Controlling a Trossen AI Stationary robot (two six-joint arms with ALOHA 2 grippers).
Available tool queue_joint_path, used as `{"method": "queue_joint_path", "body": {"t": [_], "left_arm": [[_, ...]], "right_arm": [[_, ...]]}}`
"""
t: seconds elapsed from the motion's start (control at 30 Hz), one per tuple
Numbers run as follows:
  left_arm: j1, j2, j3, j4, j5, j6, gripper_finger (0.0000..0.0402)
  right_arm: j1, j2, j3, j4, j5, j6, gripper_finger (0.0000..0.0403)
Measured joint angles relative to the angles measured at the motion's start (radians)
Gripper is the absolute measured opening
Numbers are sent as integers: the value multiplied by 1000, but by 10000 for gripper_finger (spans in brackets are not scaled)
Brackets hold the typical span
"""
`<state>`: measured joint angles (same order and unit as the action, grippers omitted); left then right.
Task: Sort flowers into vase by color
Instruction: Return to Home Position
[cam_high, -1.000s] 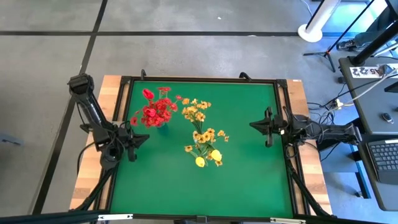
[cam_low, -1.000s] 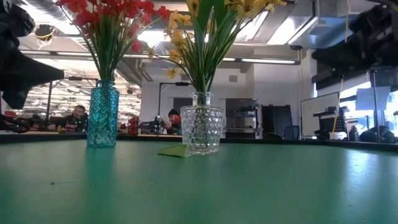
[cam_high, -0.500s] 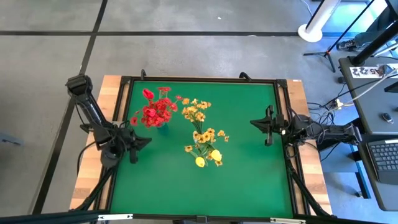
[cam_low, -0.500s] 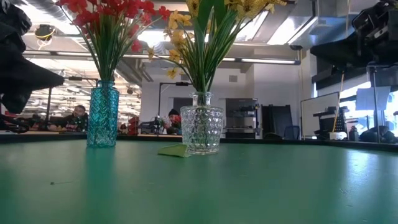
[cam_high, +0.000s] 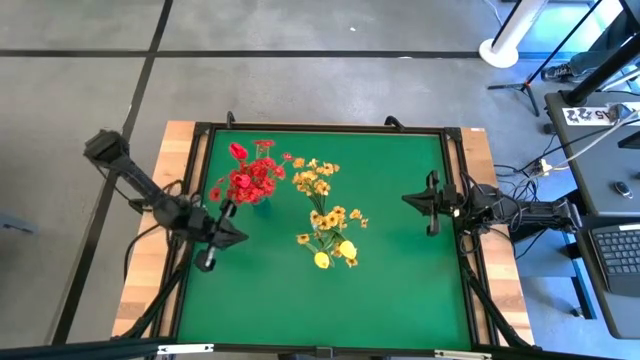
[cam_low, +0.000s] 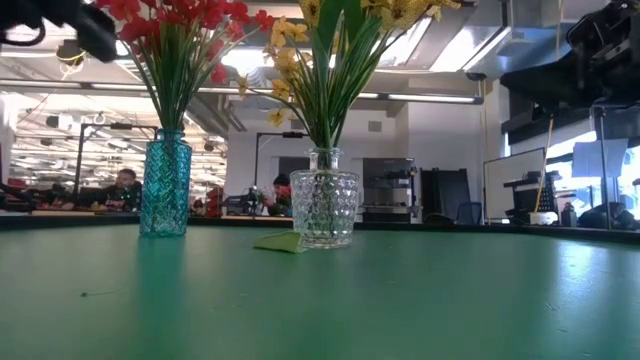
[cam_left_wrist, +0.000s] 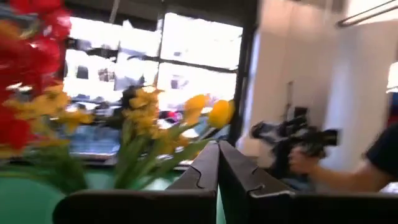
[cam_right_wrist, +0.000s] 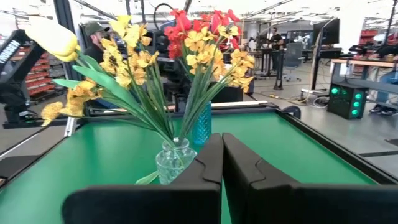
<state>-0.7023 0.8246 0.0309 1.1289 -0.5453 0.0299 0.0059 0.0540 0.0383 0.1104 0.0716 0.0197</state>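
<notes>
A blue vase (cam_low: 165, 185) stands upright on the green table and holds red flowers (cam_high: 250, 180). Beside it a clear glass vase (cam_low: 323, 208) holds yellow-orange flowers (cam_high: 330, 232) and yellow buds (cam_high: 347, 249). My left gripper (cam_high: 240, 237) hovers shut above the table's left part, near the blue vase (cam_high: 260, 207). My right gripper (cam_high: 407, 200) is shut and waits at the table's right side, pointing toward the vases. In the right wrist view the clear vase (cam_right_wrist: 174, 160) stands in front of the blue vase (cam_right_wrist: 201, 124).
A small green leaf (cam_low: 280, 242) lies on the table next to the clear vase. A black frame (cam_high: 325, 128) runs around the green surface. Open green table lies toward the near edge (cam_high: 320, 310). People sit in the room beyond the table (cam_low: 125, 185).
My left arm has lifted: in the low view it has risen from the left side up to the picture's top. Its gripper has moved slightly toward the near edge and tipped. The vases, the flowers and my right arm have stayed put.
</notes>
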Motion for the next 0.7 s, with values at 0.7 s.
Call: {"method": "queue_joint_path", "body": {"t": [0.7], "left_arm": [[308, -79, -24, -463, 167, -271, 0]], "right_arm": [[0, 0, 0, -61, -21, -18, 2]]}}
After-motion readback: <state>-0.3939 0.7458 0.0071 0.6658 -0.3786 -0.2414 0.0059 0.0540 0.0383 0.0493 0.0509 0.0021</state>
